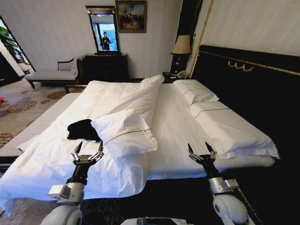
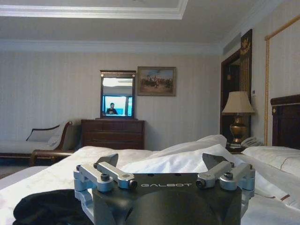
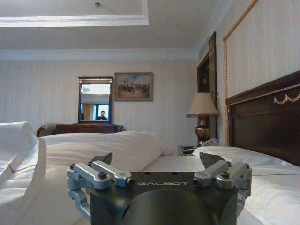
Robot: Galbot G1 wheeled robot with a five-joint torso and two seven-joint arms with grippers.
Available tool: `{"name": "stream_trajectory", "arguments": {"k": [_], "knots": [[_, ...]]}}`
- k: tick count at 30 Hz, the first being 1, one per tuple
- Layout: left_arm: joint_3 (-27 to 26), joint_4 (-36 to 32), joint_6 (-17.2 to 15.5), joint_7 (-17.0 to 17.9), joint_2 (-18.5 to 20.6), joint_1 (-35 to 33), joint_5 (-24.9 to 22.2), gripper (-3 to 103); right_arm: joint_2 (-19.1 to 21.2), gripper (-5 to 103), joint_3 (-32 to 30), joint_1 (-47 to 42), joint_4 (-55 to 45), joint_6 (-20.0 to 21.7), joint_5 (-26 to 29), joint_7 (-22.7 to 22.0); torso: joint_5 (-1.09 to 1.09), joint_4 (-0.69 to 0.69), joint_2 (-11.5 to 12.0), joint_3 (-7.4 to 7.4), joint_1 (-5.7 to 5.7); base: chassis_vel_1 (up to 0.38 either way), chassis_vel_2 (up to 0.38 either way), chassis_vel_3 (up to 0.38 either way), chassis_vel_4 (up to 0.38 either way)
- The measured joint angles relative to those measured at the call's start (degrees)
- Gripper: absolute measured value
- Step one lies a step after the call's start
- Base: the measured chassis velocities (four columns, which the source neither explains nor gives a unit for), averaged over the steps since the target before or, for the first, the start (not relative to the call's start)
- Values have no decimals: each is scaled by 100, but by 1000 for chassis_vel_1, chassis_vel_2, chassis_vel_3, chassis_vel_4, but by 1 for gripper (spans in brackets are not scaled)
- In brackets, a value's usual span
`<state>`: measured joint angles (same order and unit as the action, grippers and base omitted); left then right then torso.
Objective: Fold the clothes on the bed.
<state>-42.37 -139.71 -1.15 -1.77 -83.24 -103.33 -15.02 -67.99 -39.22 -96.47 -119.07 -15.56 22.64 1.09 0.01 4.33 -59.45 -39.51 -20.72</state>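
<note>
The clothes [image 1: 83, 130] are a crumpled black heap on the white bed [image 1: 174, 127], on its left part, touching a loose pillow [image 1: 124, 132]. No lettering is visible on the clothes. My left gripper [image 1: 88, 149] hovers open over the duvet, just short of the heap. In the left wrist view the clothes [image 2: 46, 208] lie low beside the open left gripper [image 2: 162, 161]. Over the bed's near right part my right gripper [image 1: 201, 149] is open with nothing in it. The right wrist view has the open right gripper [image 3: 158, 161] pointing along the sheet.
The duvet [image 1: 117, 96] is bunched across the bed's left half. Two pillows [image 1: 194, 90] lie along the dark headboard [image 1: 253, 82] on the right. A lamp [image 1: 181, 46], a dresser [image 1: 106, 66] with a mirror, and a chaise longue [image 1: 50, 75] stand beyond the bed.
</note>
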Motion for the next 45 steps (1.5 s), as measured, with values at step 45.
{"name": "stream_trajectory", "arguments": {"k": [45], "knots": [[-889,-361,-151,306,-335,-500,-293,100,1267,100,5522,7165,1613,2463,6895,-2806,-2,0,1,0,-1,0,0,0,0]]}}
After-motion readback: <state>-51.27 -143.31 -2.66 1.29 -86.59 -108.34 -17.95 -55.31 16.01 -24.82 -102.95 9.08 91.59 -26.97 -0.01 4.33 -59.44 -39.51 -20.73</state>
